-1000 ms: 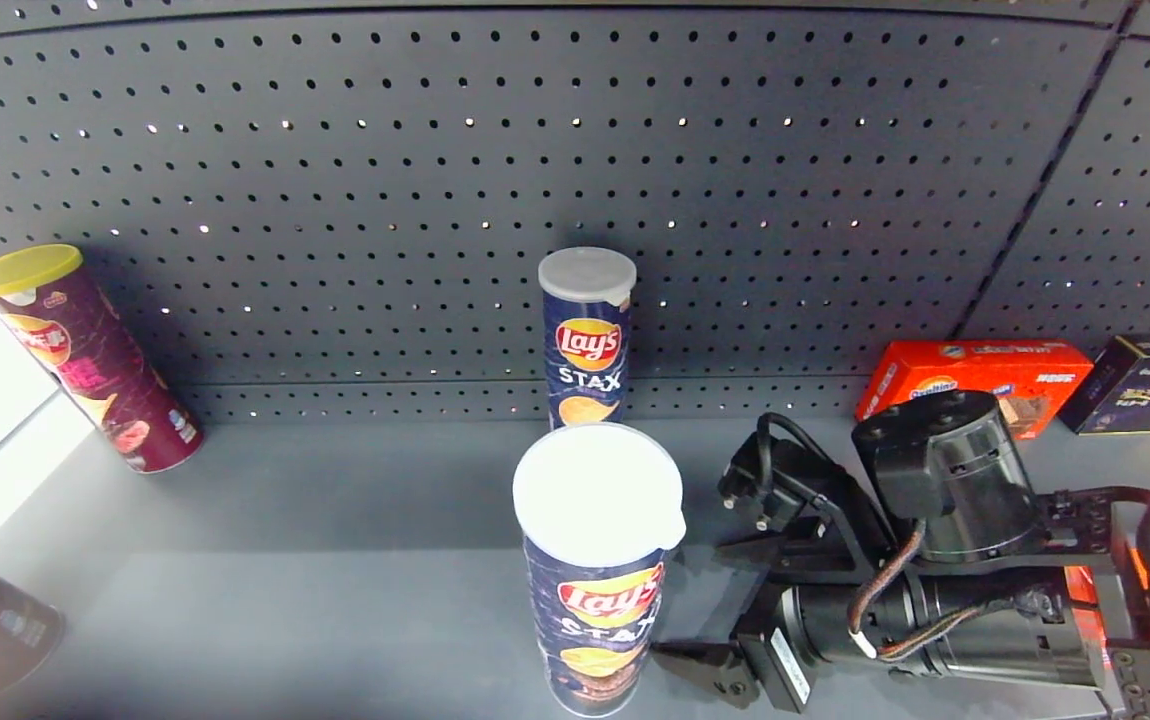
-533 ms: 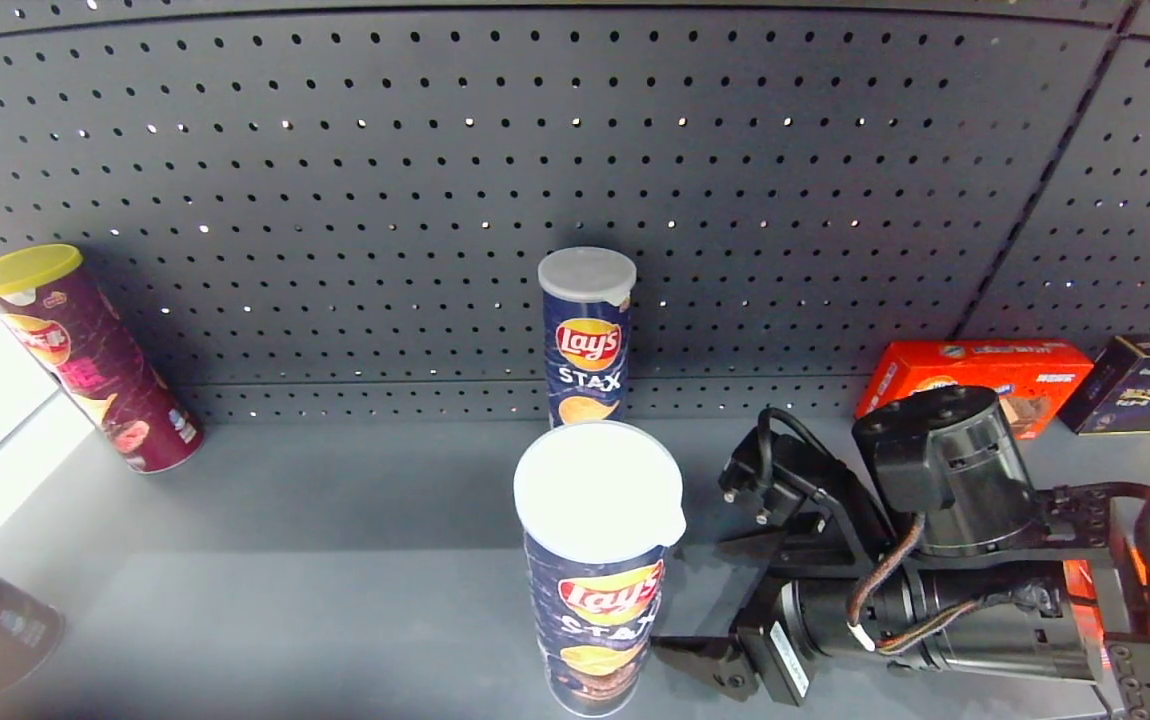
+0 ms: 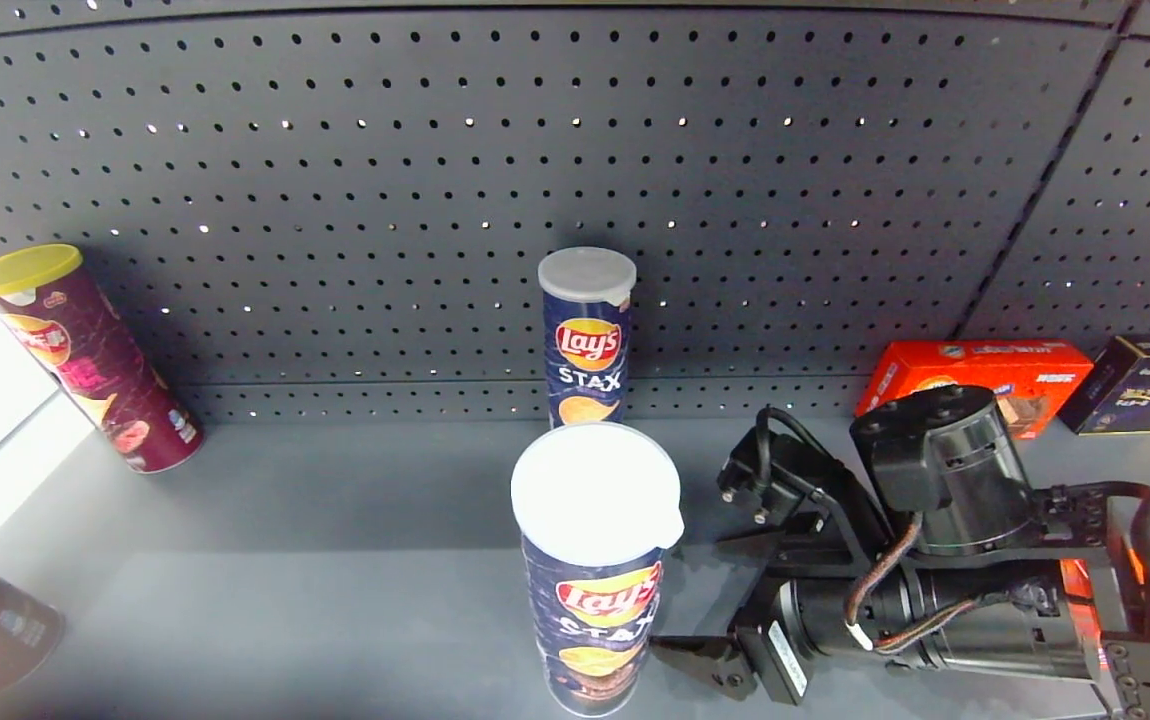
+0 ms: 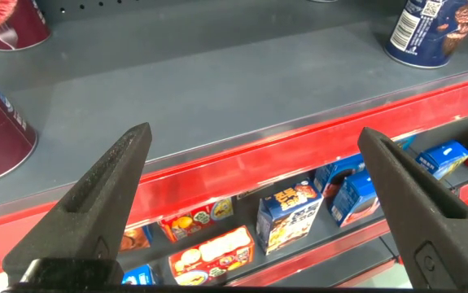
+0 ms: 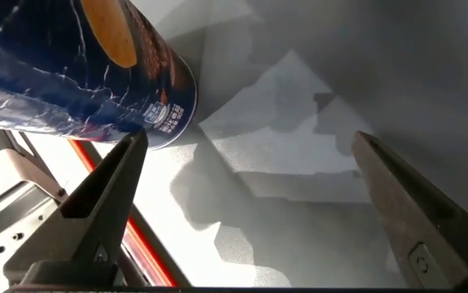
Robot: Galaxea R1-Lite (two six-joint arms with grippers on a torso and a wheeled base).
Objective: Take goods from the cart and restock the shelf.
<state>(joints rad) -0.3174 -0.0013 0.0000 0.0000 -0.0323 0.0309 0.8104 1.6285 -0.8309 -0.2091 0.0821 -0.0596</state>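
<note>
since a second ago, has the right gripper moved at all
No. The right gripper has stayed put, beside the front can. Its arm still sits in the same place against the orange box behind it.

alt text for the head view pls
The right gripper, open, sits beside the front blue can on a grey shelf; a second blue can stands behind. A maroon can stands far left, an orange box far right.
</note>
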